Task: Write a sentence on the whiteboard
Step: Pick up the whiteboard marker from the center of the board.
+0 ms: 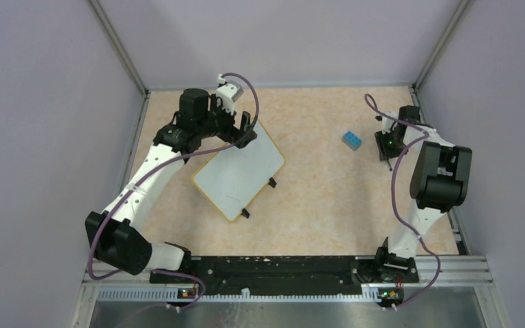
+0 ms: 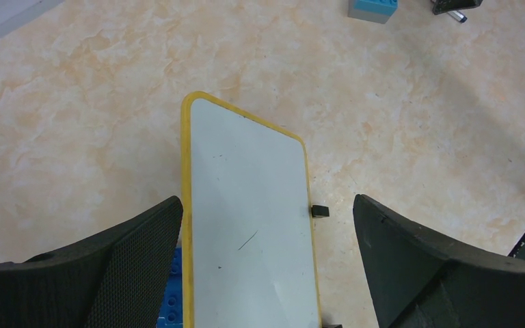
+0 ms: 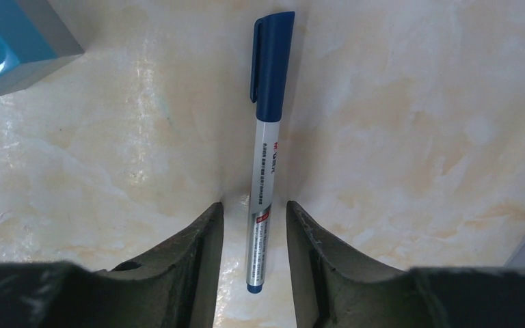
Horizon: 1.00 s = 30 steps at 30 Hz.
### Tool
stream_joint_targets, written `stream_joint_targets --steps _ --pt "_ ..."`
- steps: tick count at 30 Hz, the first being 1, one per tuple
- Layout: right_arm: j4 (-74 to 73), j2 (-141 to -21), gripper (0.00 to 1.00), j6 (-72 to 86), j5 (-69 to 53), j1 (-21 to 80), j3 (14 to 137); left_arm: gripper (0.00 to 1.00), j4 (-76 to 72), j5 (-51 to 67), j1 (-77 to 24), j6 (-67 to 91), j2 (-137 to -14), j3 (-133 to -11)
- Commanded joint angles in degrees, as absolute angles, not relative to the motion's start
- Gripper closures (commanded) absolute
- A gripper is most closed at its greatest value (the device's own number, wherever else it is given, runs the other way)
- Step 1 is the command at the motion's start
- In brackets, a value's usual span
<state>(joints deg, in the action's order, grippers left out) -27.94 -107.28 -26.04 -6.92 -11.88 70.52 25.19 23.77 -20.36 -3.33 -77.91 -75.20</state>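
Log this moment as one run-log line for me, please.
whiteboard: no writing yet | left gripper: open, over whiteboard | right gripper: closing, astride capped marker on table, not gripping

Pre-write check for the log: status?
Left gripper open over whiteboard, no lettering on it. Right gripper closing, jaws flanking capped marker, not touching. Blue block near marker, not blocking.

Top view: far corner of whiteboard [image 1: 239, 174] hidden under left claw [image 1: 245, 133]. Left wrist view: board's near end cut off by bottom edge; blue studded piece [image 2: 171, 294] mostly hidden behind its rim; faint mark [image 2: 248, 239] too slight to read. Right wrist view: blue block [image 3: 7, 41] cropped at corner; marker [image 3: 266, 150] contact with right claw [image 3: 255, 212] unclear.
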Motion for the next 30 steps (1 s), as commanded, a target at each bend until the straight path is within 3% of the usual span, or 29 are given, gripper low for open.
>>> stream_joint_targets --steps 1,10,18,24,30 --pt "-27.0 -109.1 0.65 -27.4 -5.5 -12.3 72.1 0.01 22.2 26.0 -20.6 -2.8 -77.7 -75.0" --pt "-29.2 -103.2 0.95 -28.2 -7.6 -12.3 67.3 0.01 23.2 27.9 -20.8 -4.2 -77.9 -75.7" --pt "-41.5 -89.1 0.97 -29.5 -17.5 -10.5 71.5 0.01 28.7 33.1 -21.1 -12.0 -78.4 -79.5" --pt "-50.5 -81.6 0.97 -27.0 -28.7 -1.9 72.3 0.01 32.8 44.5 -21.5 -25.4 -76.3 -80.6" --pt "-54.9 -78.9 0.97 -22.3 -39.9 8.1 74.0 0.01 46.6 41.5 -27.2 -45.1 -79.0 -87.6"
